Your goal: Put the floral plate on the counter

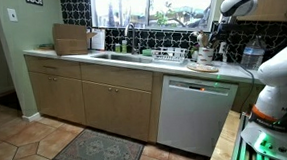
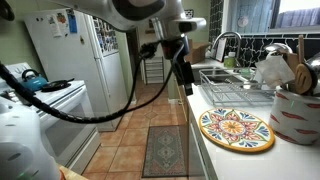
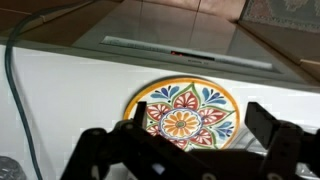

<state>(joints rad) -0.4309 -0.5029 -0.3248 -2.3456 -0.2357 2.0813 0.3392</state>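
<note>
Kitchen desk, pale worktop: floral plate lies flat on it near the front edge. Arm enters from 12 o'clock and bends down. Claw hangs at the plate's 10 o'clock, clear of it, released, fingers spread, empty.

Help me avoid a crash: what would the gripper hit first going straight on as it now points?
Probably the round, colourful floral plate on the pale white counter: the wrist view shows it straight ahead of the open gripper, though depth is unclear.
</note>
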